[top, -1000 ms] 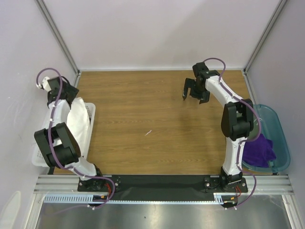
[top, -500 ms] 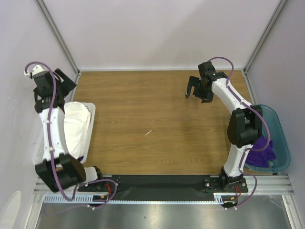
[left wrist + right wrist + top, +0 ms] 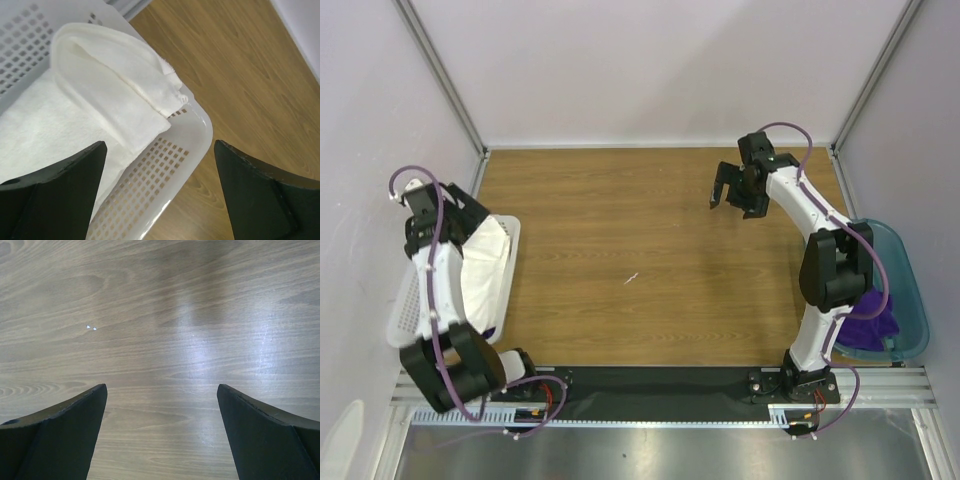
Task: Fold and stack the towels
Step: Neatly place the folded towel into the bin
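White towel [image 3: 107,87] beneath left tool [image 3: 160,146]

Brown wood-grain tabletop [image 3: 640,250], boxed on three sides by plain pale walls [image 3: 650,70]. Slanting aluminium posts [image 3: 442,85] at the back corners. Along the near edge, a black strip [image 3: 650,378] on a slotted metal rail [image 3: 890,380], then brushed steel [image 3: 650,450]. Soft overhead glare [image 3: 200,355] across the grain.
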Controlling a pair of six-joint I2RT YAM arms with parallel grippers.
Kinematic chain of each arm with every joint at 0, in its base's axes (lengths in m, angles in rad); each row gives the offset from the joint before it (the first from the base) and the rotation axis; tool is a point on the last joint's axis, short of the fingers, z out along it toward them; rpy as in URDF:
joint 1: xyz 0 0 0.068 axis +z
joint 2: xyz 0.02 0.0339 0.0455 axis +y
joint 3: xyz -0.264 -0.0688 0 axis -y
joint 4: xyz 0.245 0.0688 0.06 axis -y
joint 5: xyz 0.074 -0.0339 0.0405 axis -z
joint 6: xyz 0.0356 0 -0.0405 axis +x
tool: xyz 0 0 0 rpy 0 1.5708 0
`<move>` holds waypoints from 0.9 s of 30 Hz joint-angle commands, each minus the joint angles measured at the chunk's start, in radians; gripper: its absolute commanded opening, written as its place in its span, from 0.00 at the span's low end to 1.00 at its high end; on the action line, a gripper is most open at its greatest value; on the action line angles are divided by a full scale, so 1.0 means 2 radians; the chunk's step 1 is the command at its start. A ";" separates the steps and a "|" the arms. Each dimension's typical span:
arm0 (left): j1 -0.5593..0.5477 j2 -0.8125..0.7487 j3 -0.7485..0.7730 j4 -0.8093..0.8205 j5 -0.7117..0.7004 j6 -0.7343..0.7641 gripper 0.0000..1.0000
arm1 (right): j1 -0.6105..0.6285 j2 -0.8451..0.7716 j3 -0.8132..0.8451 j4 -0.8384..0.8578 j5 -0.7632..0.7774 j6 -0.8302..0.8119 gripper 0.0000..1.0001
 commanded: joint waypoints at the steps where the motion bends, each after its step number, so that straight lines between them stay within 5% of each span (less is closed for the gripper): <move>1: 0.004 0.063 0.060 0.023 0.042 -0.017 0.92 | 0.000 -0.028 -0.019 0.019 0.003 -0.009 1.00; 8: 0.004 0.154 0.129 0.053 0.046 -0.038 0.46 | -0.004 -0.035 -0.053 0.043 0.000 -0.007 1.00; 10: 0.003 0.162 0.130 0.087 0.044 -0.040 0.40 | -0.006 -0.032 -0.055 0.045 0.001 -0.004 1.00; 17: -0.003 0.217 0.136 0.163 0.046 -0.002 0.43 | -0.020 -0.019 -0.048 0.041 -0.006 0.003 1.00; 27: -0.003 0.235 0.125 0.127 0.016 0.068 0.44 | -0.022 0.001 -0.034 0.029 -0.004 0.011 1.00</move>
